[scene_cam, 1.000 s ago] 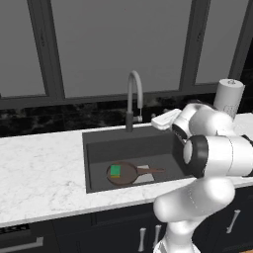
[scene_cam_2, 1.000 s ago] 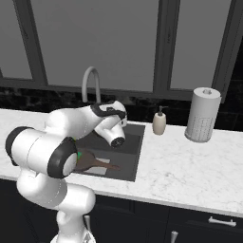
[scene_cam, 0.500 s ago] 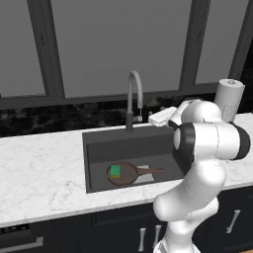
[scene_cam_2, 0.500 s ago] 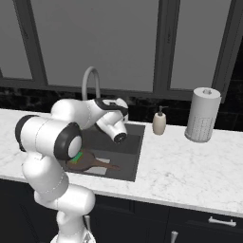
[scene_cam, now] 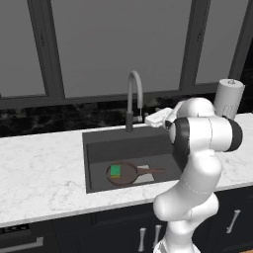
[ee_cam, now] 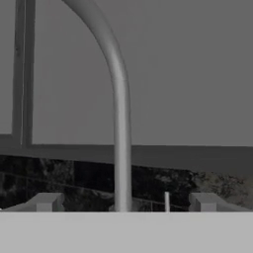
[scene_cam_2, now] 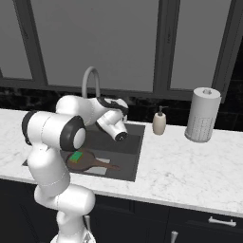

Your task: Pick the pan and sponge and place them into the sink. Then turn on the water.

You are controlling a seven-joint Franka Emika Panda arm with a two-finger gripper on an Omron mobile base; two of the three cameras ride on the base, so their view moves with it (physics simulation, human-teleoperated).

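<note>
1. Pan (scene_cam: pixel 124 174) lies in sink (scene_cam: pixel 99 143), sponge (scene_cam: pixel 115 171) on it.
2. Faucet (scene_cam: pixel 133 99) stands behind sink.
3. Soap bottle (scene_cam_2: pixel 159 122) and paper towel roll (scene_cam_2: pixel 203 115) stand on tabletop (scene_cam_2: pixel 190 166), right of sink.
4. Gripper (ee_cam: pixel 123 203) just before faucet.

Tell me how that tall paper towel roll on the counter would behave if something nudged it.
The paper towel roll stands upright, tall for its base, so a high nudge would probably tip it. It looks light, so it might slide on the smooth marble counter. Once down, its round shape would likely roll.
</note>
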